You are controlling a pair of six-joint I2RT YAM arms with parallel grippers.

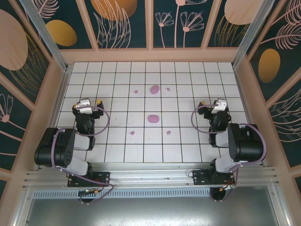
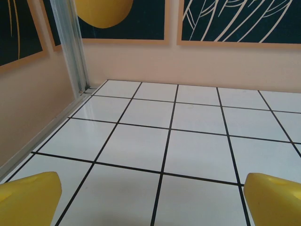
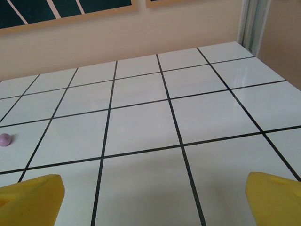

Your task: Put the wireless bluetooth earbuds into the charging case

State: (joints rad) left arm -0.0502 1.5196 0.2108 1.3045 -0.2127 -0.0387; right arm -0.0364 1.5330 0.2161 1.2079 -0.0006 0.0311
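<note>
far case (image 1: 154, 89) behind near case (image 1: 152, 118); earbud (image 1: 136, 91) either side of each, near pair slightly forward.

Lilac earbuds (image 1: 132, 133), lilac cases (image 1: 153, 118), white floor (image 1: 188, 103) gridded black, navy walls (image 1: 190, 28) with peach leaves

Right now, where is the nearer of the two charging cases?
In the top view the nearer case lies centred left to right, just beyond the near-left earbud and the near-right earbud.

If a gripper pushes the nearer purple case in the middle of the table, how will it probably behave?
The case looks like a low, smooth pebble, so it would probably slide or spin on the glossy tiles rather than tip. Its rounded sides may slip out of a grip. It seems small, so likely light.
</note>
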